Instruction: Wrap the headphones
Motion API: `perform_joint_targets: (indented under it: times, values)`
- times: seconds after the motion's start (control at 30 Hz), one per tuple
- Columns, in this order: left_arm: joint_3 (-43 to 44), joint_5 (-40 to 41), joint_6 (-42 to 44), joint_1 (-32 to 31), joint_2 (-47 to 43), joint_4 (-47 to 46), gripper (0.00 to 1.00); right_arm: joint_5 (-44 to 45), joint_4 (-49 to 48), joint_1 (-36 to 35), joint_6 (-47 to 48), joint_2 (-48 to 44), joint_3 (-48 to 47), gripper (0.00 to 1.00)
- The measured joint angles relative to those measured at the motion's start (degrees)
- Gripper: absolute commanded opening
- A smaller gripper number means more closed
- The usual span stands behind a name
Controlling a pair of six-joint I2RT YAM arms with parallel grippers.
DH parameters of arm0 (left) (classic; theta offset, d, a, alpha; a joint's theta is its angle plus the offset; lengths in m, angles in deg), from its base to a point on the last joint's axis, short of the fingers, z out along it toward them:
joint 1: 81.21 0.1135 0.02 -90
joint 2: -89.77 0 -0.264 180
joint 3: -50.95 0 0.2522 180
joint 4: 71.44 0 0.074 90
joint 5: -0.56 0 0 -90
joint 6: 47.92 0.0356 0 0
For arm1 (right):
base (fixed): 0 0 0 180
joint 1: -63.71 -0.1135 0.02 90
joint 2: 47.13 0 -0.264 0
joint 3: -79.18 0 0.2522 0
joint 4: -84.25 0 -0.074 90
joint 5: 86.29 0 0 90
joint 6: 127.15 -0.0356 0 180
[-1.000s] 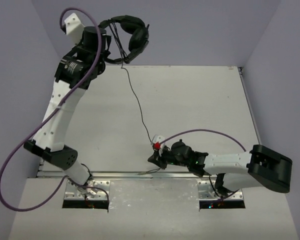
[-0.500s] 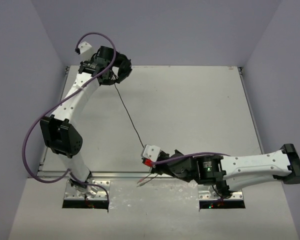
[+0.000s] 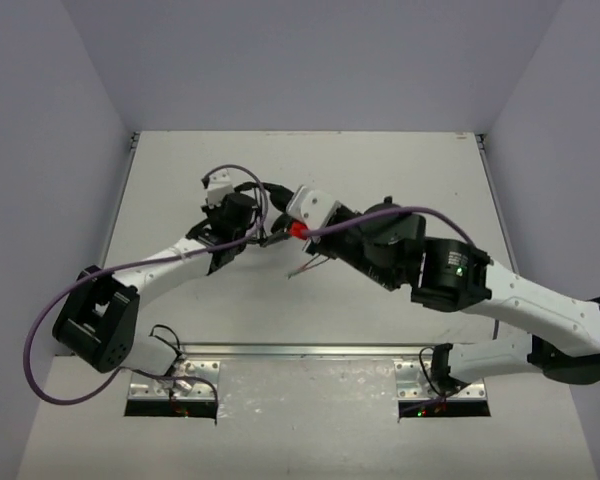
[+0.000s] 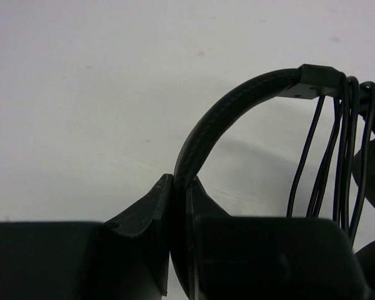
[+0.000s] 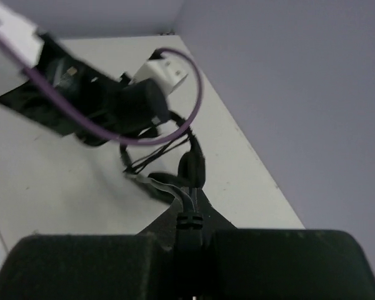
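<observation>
I have both arms meeting over the left middle of the table (image 3: 410, 170). My left gripper (image 4: 179, 195) is clamped tight on the headband (image 4: 231, 103) of the headphones (image 4: 370, 169), which sit at that gripper over the table top. Several turns of cable (image 4: 340, 156) are wound round the headband close to the ear cup. My right gripper (image 5: 189, 209), just beside the left one, is pinched closed on a thin black stretch of that cable. A loose end (image 3: 306, 267) trails below the grippers in the overhead view.
</observation>
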Motion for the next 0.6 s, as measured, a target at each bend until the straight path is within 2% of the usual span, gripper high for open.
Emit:
perform_joint_targets:
  times: [0.13,0.23,0.33,0.43,0.6]
  values:
    - [-9.14,-1.57,6.01,-10.25,-5.46,-17.81,0.00,-5.29,4.50,10.12,2.43,5.53,-13.70,0.01]
    - [-14.49,-3.78,9.18,-14.32,-8.79,-25.29,0.00,-9.42,6.08,17.22,2.91,8.52,-17.46,0.01]
    - [-19.63,-11.32,11.82,-15.56,-13.92,-26.93,0.00,-15.61,7.34,26.80,2.89,10.38,-17.27,0.01]
    - [-21.16,-20.28,13.81,-15.85,-19.02,-24.39,0.00,-20.83,7.89,35.30,3.28,11.78,-15.58,0.01]
    - [-21.14,-33.11,14.82,-16.35,-28.83,-18.71,0.00,-25.86,6.75,41.31,5.60,14.12,-11.19,0.01]
